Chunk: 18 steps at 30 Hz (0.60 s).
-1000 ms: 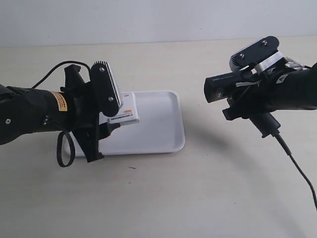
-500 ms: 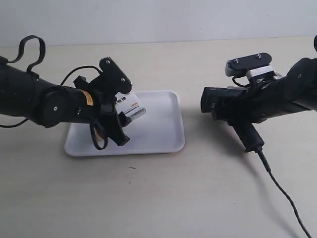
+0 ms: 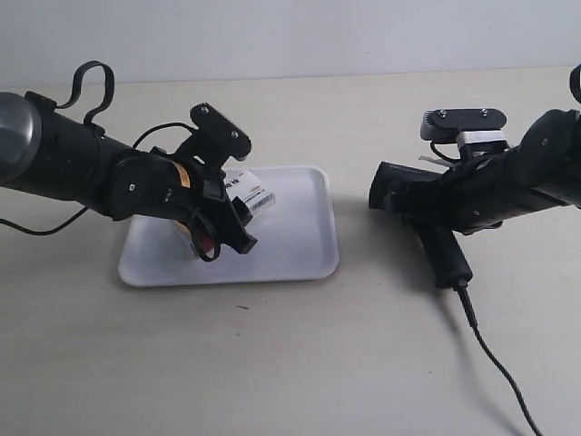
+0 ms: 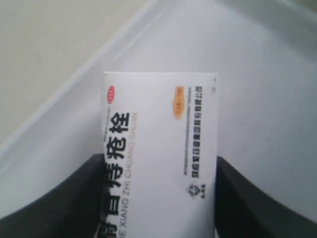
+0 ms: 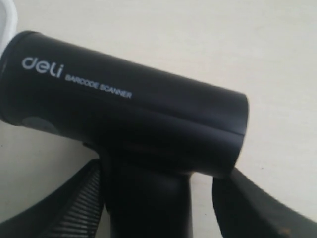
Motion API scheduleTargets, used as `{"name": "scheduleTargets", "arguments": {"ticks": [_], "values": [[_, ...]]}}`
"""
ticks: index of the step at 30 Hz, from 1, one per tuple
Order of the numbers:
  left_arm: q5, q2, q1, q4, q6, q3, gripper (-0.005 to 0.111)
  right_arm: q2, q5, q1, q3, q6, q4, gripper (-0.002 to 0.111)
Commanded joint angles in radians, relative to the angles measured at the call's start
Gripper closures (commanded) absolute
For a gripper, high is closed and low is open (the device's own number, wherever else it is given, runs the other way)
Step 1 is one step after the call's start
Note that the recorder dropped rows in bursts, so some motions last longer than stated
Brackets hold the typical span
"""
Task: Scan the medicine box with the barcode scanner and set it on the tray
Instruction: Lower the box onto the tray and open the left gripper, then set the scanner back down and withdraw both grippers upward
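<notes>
Two hands, both loaded. Left hand [image 4: 158, 198]: clamped on the medicine box [image 4: 158, 153], poised low over the tray [image 3: 300, 245], apparently just clear of its floor. Best lowered flat, released only once seated inside the rim. Forearm pitched down over the tray. Right hand [image 5: 158, 198]: gripping the barcode scanner [image 5: 124, 114], held just above the surface [image 3: 290, 363], arm low, cable trailing.

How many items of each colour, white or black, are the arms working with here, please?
White: 2, the medicine box and the tray.
Black: 1, the barcode scanner.
Total: 3.
</notes>
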<state>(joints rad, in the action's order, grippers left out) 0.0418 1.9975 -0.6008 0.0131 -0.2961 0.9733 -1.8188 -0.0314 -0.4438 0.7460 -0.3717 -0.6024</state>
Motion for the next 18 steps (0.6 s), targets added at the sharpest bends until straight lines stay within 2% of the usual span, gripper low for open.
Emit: {"name": "scheduleTargets", "arguments": {"ticks": [1, 4, 6, 9, 12, 14, 15, 18], "values": [[-0.042, 0.001, 0.003, -0.007, -0.041, 0.002, 0.029, -0.001, 0.031, 0.002, 0.010, 0.017, 0.000, 0.078], [-0.042, -0.018, 0.003, -0.007, -0.043, 0.002, 0.013, -0.001, 0.031, 0.002, 0.010, 0.017, 0.000, 0.058], [-0.042, -0.046, 0.003, -0.007, -0.045, 0.002, 0.008, -0.001, 0.031, 0.002, 0.010, 0.017, 0.000, 0.046], [-0.051, -0.118, 0.003, -0.007, -0.045, 0.002, 0.005, -0.001, 0.037, 0.002, 0.010, 0.017, 0.000, 0.035], [-0.100, -0.236, 0.003, -0.005, -0.039, 0.002, 0.007, -0.001, 0.037, 0.002, 0.010, 0.015, 0.000, 0.029], [-0.161, -0.323, 0.003, 0.001, -0.030, 0.002, 0.012, -0.001, 0.037, 0.002, 0.010, 0.010, 0.000, 0.029], [-0.202, -0.375, 0.003, 0.001, -0.016, 0.002, 0.019, 0.002, 0.031, 0.002, 0.010, -0.011, 0.004, 0.029], [-0.287, -0.530, 0.003, 0.001, 0.049, -0.004, 0.055, 0.051, -0.003, 0.002, 0.015, -0.058, 0.004, 0.031]]}}
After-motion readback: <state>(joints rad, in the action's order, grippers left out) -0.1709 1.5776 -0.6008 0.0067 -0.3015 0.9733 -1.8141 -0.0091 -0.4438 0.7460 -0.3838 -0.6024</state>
